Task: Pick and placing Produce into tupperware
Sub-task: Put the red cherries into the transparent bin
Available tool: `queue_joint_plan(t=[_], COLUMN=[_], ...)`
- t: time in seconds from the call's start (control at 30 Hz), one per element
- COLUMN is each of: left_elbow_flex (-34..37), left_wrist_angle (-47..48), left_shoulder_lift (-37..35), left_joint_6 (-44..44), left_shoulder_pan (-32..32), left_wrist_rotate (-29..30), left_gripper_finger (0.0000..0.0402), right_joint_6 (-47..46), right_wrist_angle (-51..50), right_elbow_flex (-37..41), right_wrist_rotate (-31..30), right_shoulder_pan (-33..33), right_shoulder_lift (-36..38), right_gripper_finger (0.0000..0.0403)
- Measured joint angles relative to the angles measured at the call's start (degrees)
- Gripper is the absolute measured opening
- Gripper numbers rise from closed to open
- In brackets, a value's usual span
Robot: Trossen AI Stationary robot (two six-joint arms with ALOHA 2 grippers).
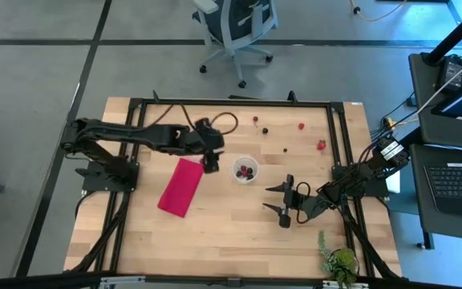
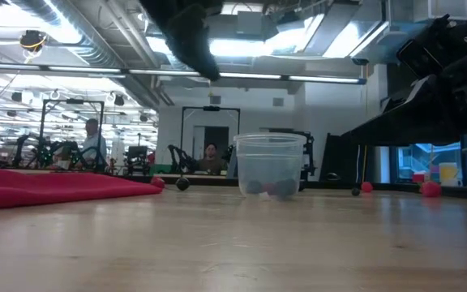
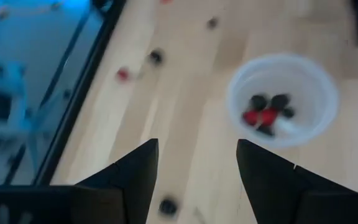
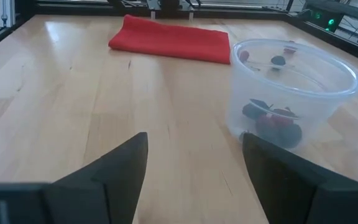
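Note:
The tupperware [image 1: 245, 170], a small clear round cup, stands upright on the wooden table near its middle. Several dark and red pieces of produce [image 3: 267, 111] lie on its bottom. More produce lies loose on the table toward the far edge: some dark ones and some red ones. My left gripper [image 1: 212, 164] hovers open to the left of the cup, above the table, with nothing between its fingers [image 3: 197, 149]. My right gripper [image 1: 278, 201] rests low and open on the cup's near right side, also with nothing in it [image 4: 194, 140].
A folded magenta cloth [image 1: 180, 186] lies flat to the left of the cup. A small green plant [image 1: 339, 261] stands at the near right corner. A black frame [image 1: 231, 103] runs around the table. Bare wood lies along the near side.

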State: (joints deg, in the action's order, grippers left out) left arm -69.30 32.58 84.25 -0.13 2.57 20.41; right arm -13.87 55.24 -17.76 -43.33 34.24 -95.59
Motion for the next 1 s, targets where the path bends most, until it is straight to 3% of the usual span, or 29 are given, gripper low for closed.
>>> queue_joint_plan(t=[0.27, 0.37, 0.67, 0.87, 1.0], left_elbow_flex=[2.9, 6.1, 13.9, 17.7, 19.6], left_wrist_angle=[4.9, 5.5, 1.0, -7.1, -9.0], left_shoulder_lift=[-0.8, -0.1, 1.6, 1.9, 1.9], left_joint_6=[-7.1, -5.6, -5.3, -3.9, -4.0], left_shoulder_pan=[3.5, 4.6, 8.6, 10.8, 11.0], left_wrist_rotate=[-0.7, -5.2, -11.6, -18.8, -19.5], left_gripper_finger=[0.0211, 0.0211, 0.0211, 0.0211, 0.0211], right_joint_6=[-1.0, -1.1, -1.0, -0.9, -0.9], right_wrist_angle=[-0.1, -0.1, -0.1, 0.0, 0.0], right_elbow_flex=[0.0, 0.0, 0.0, 0.0, 0.0], right_wrist_rotate=[0.0, 0.1, 0.0, 0.0, 0.0], right_shoulder_pan=[0.0, 0.0, 0.0, 0.0, 0.0], right_shoulder_lift=[0.0, 0.0, 0.0, 0.0, 0.0], right_gripper_finger=[0.0264, 0.0264, 0.0264, 0.0264, 0.0264])
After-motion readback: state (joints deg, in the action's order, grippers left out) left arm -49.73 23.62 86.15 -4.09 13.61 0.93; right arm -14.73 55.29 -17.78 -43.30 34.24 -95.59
